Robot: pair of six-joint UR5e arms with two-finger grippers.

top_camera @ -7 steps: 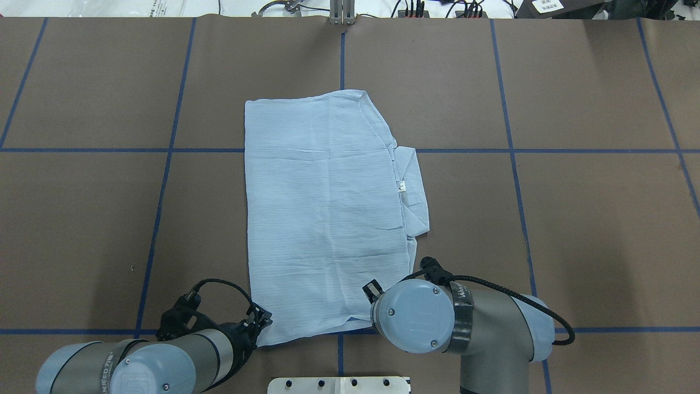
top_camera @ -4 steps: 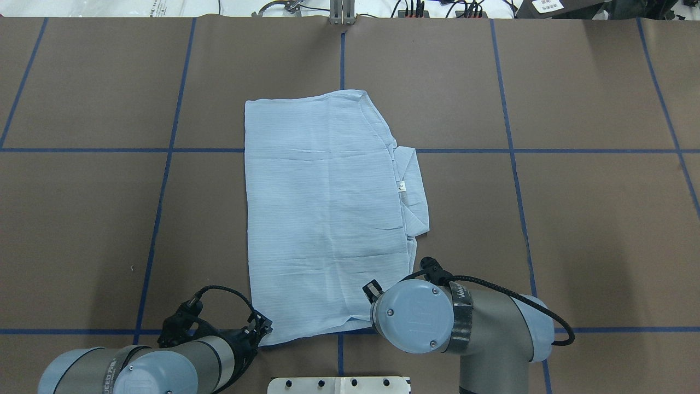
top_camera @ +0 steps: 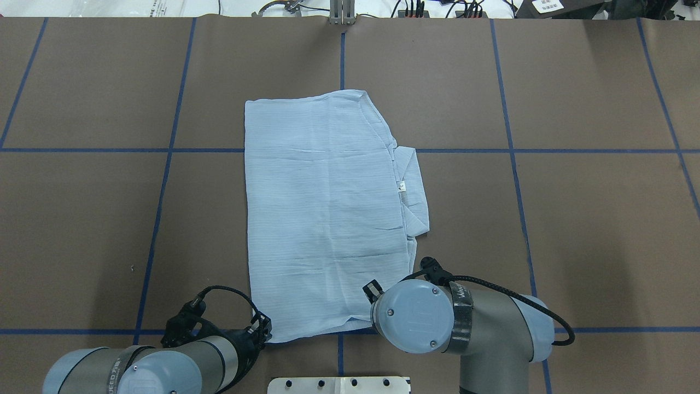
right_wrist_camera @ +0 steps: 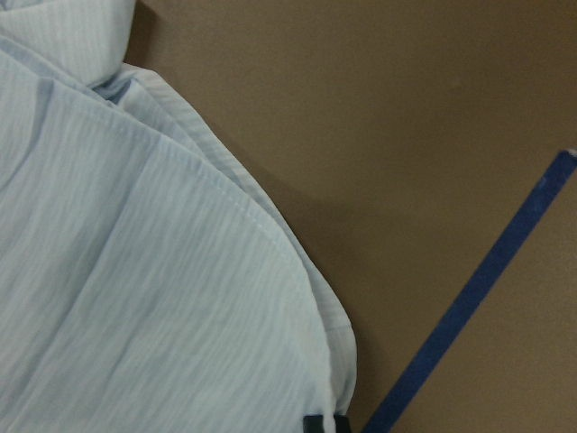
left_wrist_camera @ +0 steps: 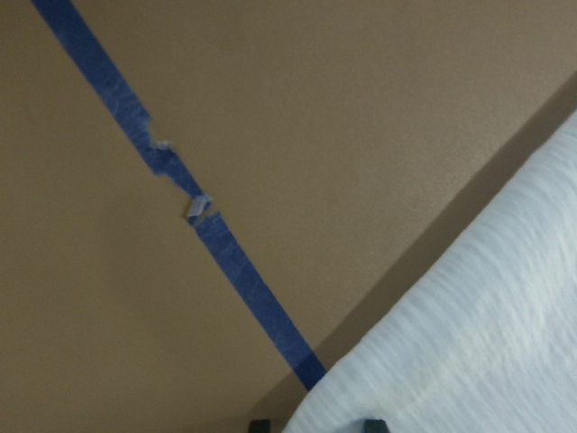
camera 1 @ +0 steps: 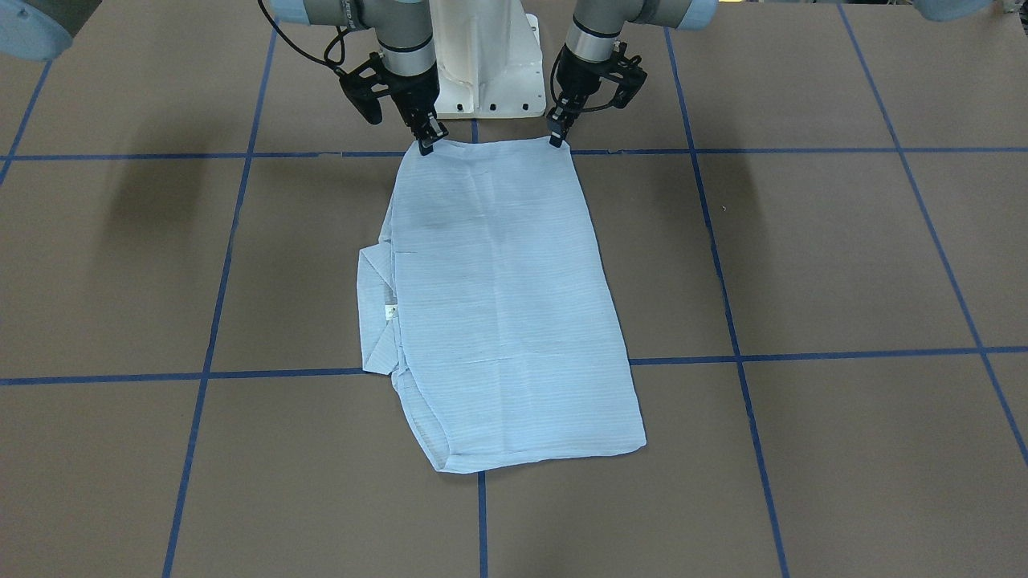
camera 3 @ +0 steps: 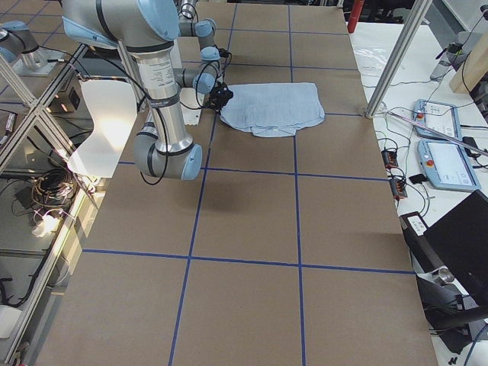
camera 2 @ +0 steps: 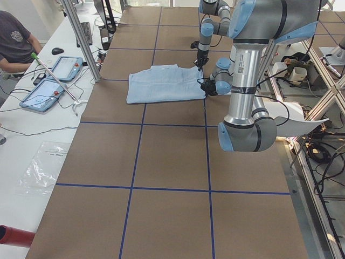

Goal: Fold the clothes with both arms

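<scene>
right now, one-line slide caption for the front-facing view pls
Right claw pinches one near corner of the folded blue shirt as left claw closes on the other.

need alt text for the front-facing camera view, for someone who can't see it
A folded light-blue striped shirt lies flat on a brown table gridded with blue tape, its collar sticking out at the view's left. At the top, the right gripper pinches one corner and the left gripper is closing on the other corner of the shirt's edge nearest the robot's white base.
</scene>
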